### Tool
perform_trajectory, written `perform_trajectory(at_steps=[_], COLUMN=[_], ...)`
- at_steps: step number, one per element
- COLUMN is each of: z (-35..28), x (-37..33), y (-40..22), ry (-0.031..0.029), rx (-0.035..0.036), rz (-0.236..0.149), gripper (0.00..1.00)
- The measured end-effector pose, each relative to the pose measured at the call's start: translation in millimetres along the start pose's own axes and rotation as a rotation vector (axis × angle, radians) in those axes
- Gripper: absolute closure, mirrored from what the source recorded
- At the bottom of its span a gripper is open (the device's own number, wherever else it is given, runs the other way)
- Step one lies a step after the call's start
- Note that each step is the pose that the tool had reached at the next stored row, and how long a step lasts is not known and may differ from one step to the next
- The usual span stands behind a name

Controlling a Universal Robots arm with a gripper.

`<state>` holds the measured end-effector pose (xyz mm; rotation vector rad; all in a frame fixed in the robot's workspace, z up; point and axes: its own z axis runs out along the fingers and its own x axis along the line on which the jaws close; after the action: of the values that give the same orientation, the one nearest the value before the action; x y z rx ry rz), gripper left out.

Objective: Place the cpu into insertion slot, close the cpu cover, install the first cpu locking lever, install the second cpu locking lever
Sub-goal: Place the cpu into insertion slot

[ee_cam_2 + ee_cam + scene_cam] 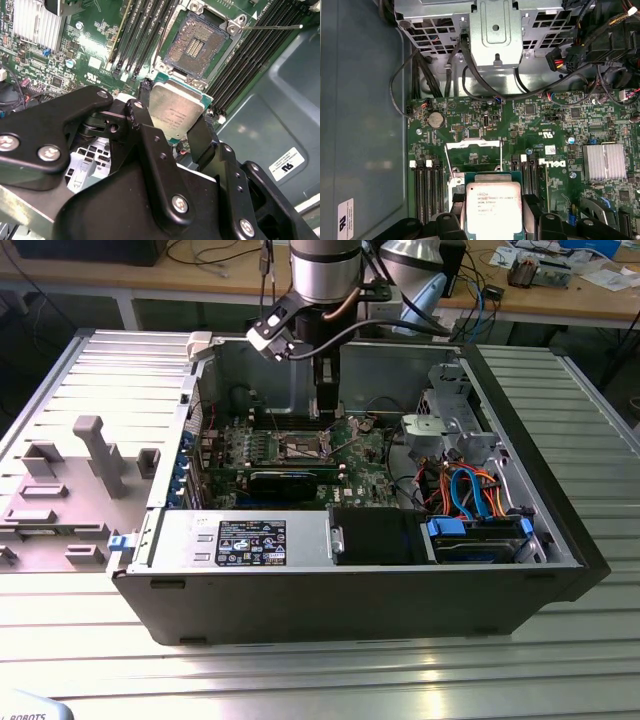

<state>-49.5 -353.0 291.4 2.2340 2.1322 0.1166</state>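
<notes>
Gripper [170, 125] nearest, black fingers clamped on opposite edges of the cpu [176, 102], metal top up, just short of the insertion slot [196, 46]. Slot bare, contacts showing: step one in hand, I judge, chip not seated. Seating calls for corners squared to the rim and a level descent. Tight quarters: memory slots [150, 35] flank the socket, thin locking lever [272, 27] juts aside, cpu cover [472, 144] looks raised. Beyond, computer case [350, 600] on the tabletop [320, 680], open overhead.
</notes>
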Motion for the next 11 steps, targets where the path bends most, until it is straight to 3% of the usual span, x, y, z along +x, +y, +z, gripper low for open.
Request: perform_trajectory(at_steps=[1,11], z=[4.6,5.2], x=[-0.1,-0.1], y=[-0.4,-0.5], ry=[0.0,-0.0014], rx=[0.0,0.0], rz=[0.0,0.0], gripper=[0.46,0.46])
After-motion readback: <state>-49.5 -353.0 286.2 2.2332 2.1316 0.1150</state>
